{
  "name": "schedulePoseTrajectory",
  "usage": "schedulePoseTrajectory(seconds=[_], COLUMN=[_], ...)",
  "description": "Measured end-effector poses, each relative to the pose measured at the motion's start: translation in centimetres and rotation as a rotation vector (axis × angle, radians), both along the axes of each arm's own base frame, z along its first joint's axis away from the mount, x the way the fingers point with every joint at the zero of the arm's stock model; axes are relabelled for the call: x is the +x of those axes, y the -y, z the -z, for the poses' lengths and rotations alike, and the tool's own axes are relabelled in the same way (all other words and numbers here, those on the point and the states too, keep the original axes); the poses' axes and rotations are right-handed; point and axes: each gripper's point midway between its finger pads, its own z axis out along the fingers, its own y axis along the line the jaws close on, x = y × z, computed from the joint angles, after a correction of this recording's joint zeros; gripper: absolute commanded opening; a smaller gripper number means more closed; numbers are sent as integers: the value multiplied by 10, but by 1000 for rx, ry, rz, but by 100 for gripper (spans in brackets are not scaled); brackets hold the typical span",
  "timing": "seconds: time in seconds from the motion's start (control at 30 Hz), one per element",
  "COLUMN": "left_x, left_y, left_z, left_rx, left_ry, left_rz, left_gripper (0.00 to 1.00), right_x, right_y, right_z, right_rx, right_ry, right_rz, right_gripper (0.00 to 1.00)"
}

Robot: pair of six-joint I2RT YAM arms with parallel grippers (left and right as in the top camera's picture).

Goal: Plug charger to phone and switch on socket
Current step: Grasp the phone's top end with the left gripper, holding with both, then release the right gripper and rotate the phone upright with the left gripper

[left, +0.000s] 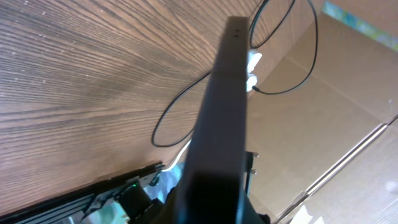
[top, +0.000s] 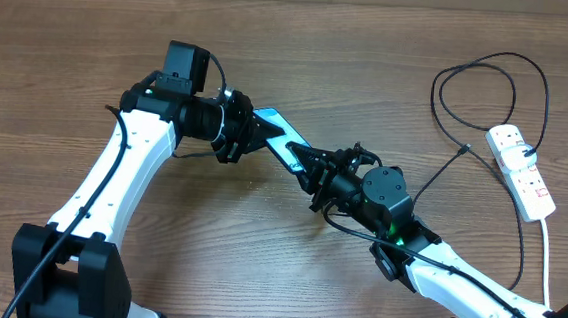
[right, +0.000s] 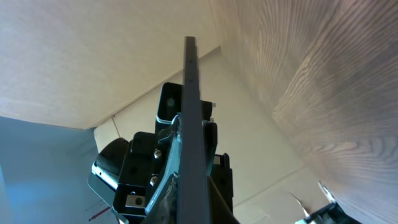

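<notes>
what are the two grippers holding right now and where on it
Both hold the phone, one at each end: the left gripper on its upper-left end, the right gripper on its lower-right end.

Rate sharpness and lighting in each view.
Overhead: even light, sharp throughout, only soft shadows on the table. Left wrist: the phone sits close to the lens, a dark, blurred edge, while the table's grain behind it is crisp. Right wrist: the phone's edge is dark but fairly sharp, and the table at right looks pale and washed out.
</notes>
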Motion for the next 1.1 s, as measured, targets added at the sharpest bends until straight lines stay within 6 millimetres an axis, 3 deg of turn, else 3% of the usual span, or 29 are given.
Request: schedulePoseTrajectory(seconds=[0.4,0.47,0.5,0.57,0.7,0.83,0.97,1.1], left_x=[8,10,11,12,16,20,26,23], left_y=[3,4,4,5,2,-6,-18,-32], left_z=[3,3,2,2,4,11,17,21], left_rx=[-7,-11,-14,-17,10,64,118,154], left_ry=[-51,-46,-44,-41,-5,57,159,230], left_rz=[-76,-80,-84,-88,-88,-73,-27,39], left_gripper=[4,4,4,4,5,4,4,4], right_x=[7,9,9,8,2,-6,-16,-32], right_y=[7,9,10,11,11,14,21,31], right_z=[9,9,10,15,33,50,71,99], right_rx=[-36,-38,-42,-55,-100,-150,-215,-330], right_ry=[-30,-30,-35,-51,-117,-188,-274,-343], right_rz=[57,69,72,72,51,38,38,5], right_gripper=[13,23,33,37,61,65,76,77])
